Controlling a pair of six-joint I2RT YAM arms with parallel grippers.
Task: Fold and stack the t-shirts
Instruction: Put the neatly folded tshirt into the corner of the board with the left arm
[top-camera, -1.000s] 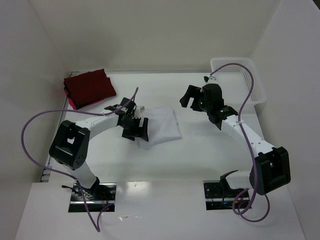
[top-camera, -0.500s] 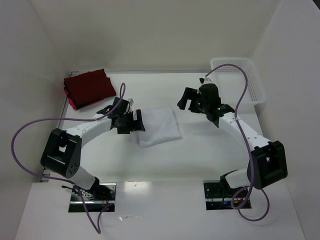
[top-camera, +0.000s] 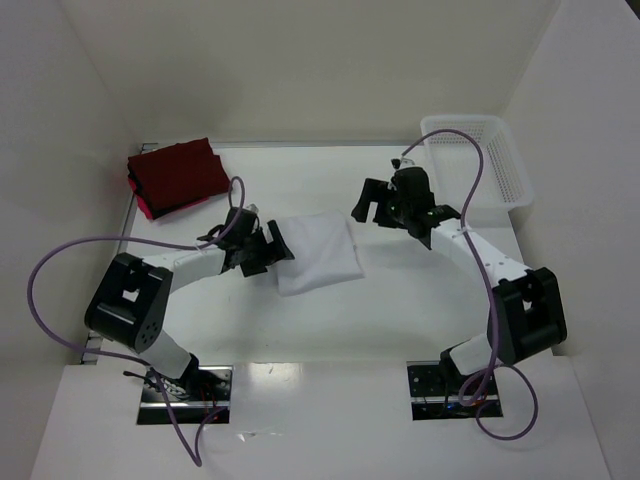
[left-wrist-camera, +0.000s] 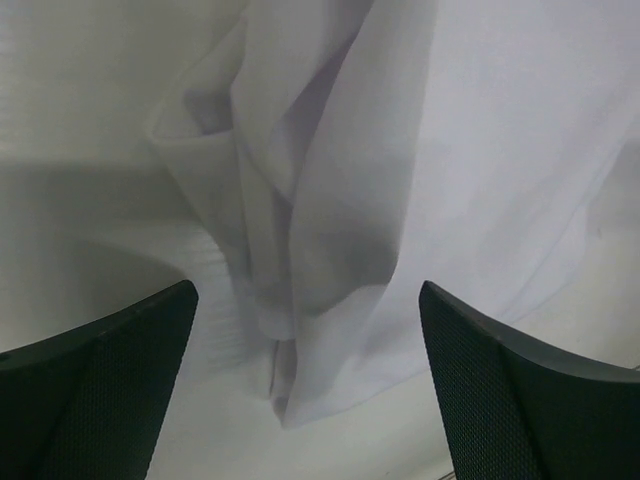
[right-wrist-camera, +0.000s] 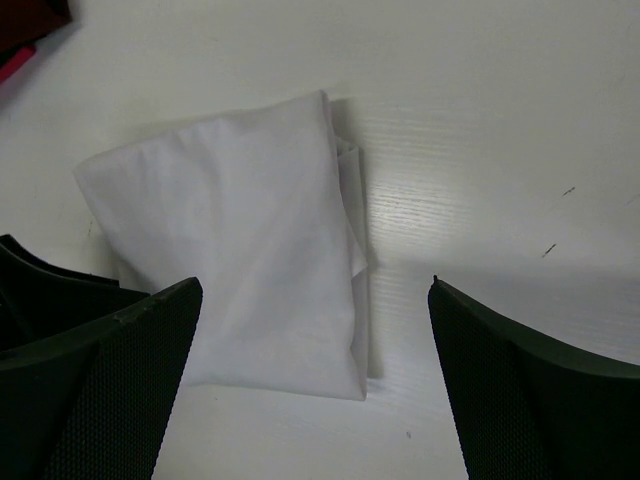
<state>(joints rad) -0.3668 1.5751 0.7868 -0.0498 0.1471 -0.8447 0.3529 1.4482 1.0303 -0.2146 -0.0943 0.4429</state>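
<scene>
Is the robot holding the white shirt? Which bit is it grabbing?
Nothing is held. The left gripper is open at the white t-shirt's left edge, and the right gripper is open near its right side.

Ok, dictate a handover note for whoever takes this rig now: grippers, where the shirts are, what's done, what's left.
Left gripper: open, empty, at the white t-shirt's left edge.
Right gripper: open, empty, off its far right corner.
Done: dark red t-shirts folded and stacked at the table's far left corner; white one folded, mid-table, left edge rumpled.
Left: tidy it, then probably set it on the red stack.
</scene>
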